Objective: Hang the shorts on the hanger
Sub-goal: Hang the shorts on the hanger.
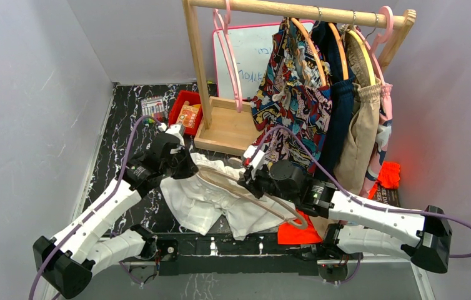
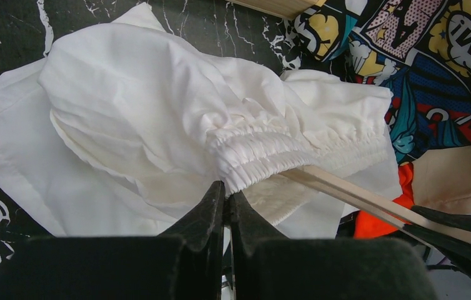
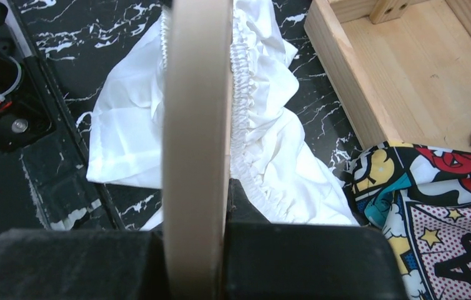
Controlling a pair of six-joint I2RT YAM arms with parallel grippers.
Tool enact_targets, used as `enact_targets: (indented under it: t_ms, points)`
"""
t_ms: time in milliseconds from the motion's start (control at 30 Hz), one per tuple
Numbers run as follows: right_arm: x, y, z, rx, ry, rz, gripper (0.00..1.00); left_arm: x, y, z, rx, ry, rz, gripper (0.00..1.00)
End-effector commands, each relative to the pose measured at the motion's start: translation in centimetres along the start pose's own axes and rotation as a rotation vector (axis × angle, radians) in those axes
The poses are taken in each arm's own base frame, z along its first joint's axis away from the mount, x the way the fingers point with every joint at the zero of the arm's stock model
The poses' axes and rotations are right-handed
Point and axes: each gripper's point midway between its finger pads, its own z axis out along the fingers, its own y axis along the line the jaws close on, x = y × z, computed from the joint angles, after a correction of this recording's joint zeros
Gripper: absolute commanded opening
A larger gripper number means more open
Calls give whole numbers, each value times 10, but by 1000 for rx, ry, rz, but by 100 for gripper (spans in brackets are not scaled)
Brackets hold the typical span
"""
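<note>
Black marble counter [image 1: 111, 134], wooden clothes rack [image 1: 233, 128] at the back. White shorts [image 1: 198, 200] lie crumpled just before the rack. Left pincer [image 2: 225, 199] pinches their elastic waistband. Right pincer [image 1: 253, 176] clamps the cream hanger [image 3: 197, 112], one bar tucked under that waistband.

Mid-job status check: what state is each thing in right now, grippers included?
shorts: lying on the table, waistband pinched and lifted at one spot
hanger: gripped, far end seemingly inside the waist opening
left gripper: shut on the waistband
right gripper: shut on the hanger
rack: upright, clothes hanging on it
pink hanger: on the rail, empty
</note>
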Motion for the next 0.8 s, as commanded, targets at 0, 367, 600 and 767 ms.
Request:
enact_targets:
  t_ms: [0, 367, 600, 767]
  points:
    - [-59, -3, 3, 37, -226, 30, 0, -17, -20, -26, 86, -46, -2, 0]
    - [-58, 39, 3, -160, -221, 63, 0, -51, -60, -80, 259, -138, -6, 0]
    - [-76, 42, -8, -174, -201, 20, 0, -58, -70, -85, 291, -142, 4, 0]
    - [-80, 41, -2, -157, -248, 67, 0, -41, -74, -71, 323, -60, -8, 0]
